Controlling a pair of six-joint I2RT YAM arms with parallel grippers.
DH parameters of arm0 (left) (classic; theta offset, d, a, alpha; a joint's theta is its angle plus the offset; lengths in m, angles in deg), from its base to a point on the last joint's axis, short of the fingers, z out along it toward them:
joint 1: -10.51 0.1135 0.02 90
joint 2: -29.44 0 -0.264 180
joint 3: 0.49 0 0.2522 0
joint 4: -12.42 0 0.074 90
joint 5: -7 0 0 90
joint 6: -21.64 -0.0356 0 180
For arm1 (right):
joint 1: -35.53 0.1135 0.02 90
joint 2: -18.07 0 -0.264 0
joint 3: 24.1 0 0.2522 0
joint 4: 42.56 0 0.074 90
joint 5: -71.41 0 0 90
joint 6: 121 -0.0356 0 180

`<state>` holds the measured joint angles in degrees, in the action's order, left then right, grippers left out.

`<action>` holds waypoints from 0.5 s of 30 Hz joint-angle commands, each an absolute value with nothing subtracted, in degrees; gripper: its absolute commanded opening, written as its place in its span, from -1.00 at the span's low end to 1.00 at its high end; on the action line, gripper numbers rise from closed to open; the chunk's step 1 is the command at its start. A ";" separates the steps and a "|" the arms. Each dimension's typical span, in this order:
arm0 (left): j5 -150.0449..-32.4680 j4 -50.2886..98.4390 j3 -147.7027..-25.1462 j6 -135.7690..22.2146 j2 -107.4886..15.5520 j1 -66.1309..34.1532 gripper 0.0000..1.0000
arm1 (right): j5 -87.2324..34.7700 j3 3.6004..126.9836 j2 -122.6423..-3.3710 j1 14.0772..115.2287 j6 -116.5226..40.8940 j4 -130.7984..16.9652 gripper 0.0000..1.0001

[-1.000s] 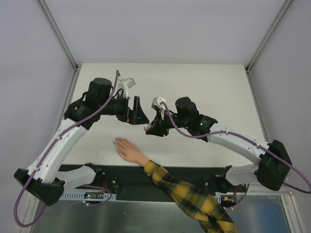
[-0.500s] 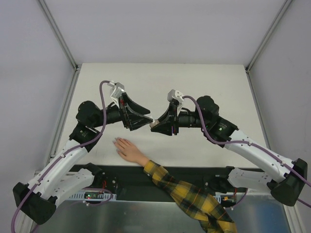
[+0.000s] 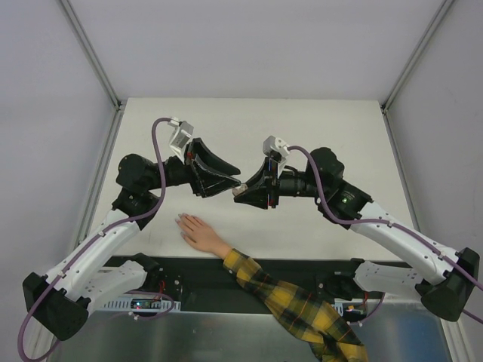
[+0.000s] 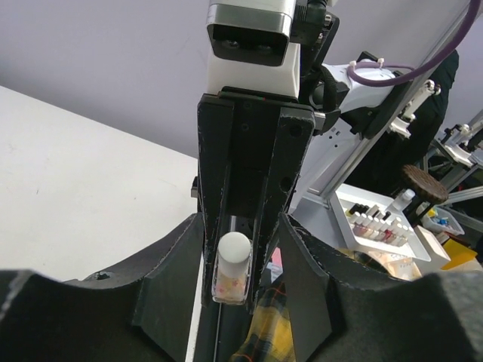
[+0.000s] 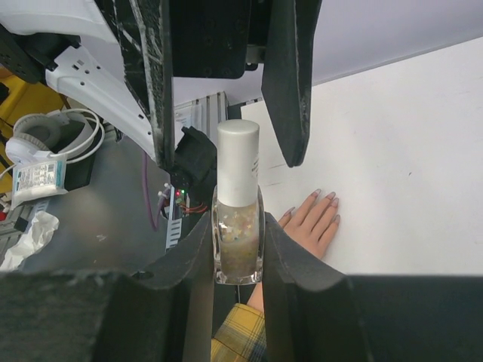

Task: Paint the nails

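Top view: left gripper (image 3: pixel 226 183) and right gripper (image 3: pixel 243 190) meet tip to tip above the middle of the white table (image 3: pixel 317 128), with a small polish bottle (image 3: pixel 237 189) between them. The mannequin hand (image 3: pixel 198 232) lies flat at the near table edge, below and left of the grippers, and its plaid sleeve (image 3: pixel 302 309) trails off toward the lower right. The nails are too small to resolve here. Left wrist: own fingers are spread wide on either side of the bottle's white cap (image 4: pixel 233 247), with a gap on both sides. The opposing arm's fingers clamp the glass body. Right wrist: jaws are closed on the bottle, which stands upright with its cap between the other gripper's parted fingers, untouched. The nails (image 5: pixel 330 196) are pale lavender, on the table just right of the bottle and clear of both grippers.
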<state>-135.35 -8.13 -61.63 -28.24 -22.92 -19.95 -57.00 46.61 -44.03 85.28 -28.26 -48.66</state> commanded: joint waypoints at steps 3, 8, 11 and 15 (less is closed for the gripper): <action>-136.70 -12.76 -63.47 -27.31 -22.06 -21.30 -0.22 | -56.57 49.69 -41.43 85.01 -29.94 -43.05 -0.99; -136.35 -12.49 -64.44 -27.66 -22.94 -21.92 -0.47 | -56.65 50.21 -42.13 85.10 -30.82 -42.08 -1.00; -135.56 -11.44 -65.58 -28.97 -23.12 -22.01 -0.80 | -55.77 50.13 -42.13 85.10 -30.74 -41.82 -0.99; -124.89 -1.81 -66.55 -34.68 -20.93 -22.80 -1.00 | -43.55 49.78 -40.99 86.93 -26.81 -44.62 -0.99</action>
